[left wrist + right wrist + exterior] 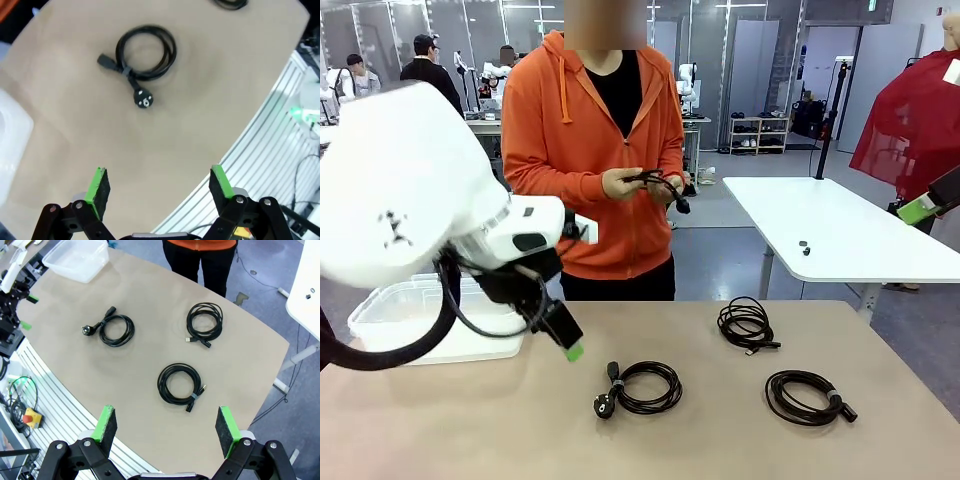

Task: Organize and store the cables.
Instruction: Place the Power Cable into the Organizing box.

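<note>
left end effector [159,175] hovered, jaws apart; right end effector [165,415] spread wide too. plug-ended cable [170,54] lay on the worktop [470,430] near the clear tub [380,320]. light and floppy, i'd say: pinch the bundled loop, not the plug.

I see no words, numbers, labels or signs that I can read from any of my three cameras.
</note>
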You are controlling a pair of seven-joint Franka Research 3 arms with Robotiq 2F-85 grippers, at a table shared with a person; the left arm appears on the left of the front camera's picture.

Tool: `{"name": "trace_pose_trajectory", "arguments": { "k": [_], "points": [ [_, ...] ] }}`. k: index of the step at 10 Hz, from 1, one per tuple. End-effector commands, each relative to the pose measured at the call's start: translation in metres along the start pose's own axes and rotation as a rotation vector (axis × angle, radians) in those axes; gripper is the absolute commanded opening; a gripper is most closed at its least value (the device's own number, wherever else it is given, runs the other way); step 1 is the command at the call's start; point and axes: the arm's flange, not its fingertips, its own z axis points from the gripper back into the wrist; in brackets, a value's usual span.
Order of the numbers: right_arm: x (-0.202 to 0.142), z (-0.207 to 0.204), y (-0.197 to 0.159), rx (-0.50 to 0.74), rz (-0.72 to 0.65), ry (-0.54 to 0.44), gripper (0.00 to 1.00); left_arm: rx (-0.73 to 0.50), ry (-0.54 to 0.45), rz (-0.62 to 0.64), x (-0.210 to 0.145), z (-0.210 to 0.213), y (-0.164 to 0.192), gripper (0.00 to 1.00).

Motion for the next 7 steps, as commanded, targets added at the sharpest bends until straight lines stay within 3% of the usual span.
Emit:
{"name": "trace_pose_trajectory", "arguments": {
  "k": [1, 3, 5, 6, 7],
  "points": [
    [0.000, 0.001, 0.000, 0.015, 0.012, -0.003, 1.00, 0.085, 0.036, 0.099, -0.002, -0.022, -0.010, 1.00],
    [0.000, 0.001, 0.000, 0.015, 0.012, -0.003, 1.00, 0.107, 0.078, 0.187, -0.003, -0.046, -0.013, 1.00],
    [0.000, 0.001, 0.000, 0.015, 0.012, -0.003, 1.00, 0.116, 0.068, 0.190, -0.002, -0.050, -0.007, 1.00],
    [0.000, 0.001, 0.000, 0.015, 0.012, -0.003, 1.00, 0.012, 0.043, 0.065, -0.001, -0.035, -0.006, 1.00],
    [0.000, 0.001, 0.000, 0.015, 0.012, -0.003, 1.00, 0.087, 0.091, 0.179, -0.012, -0.051, -0.009, 1.00]
  ]
}}
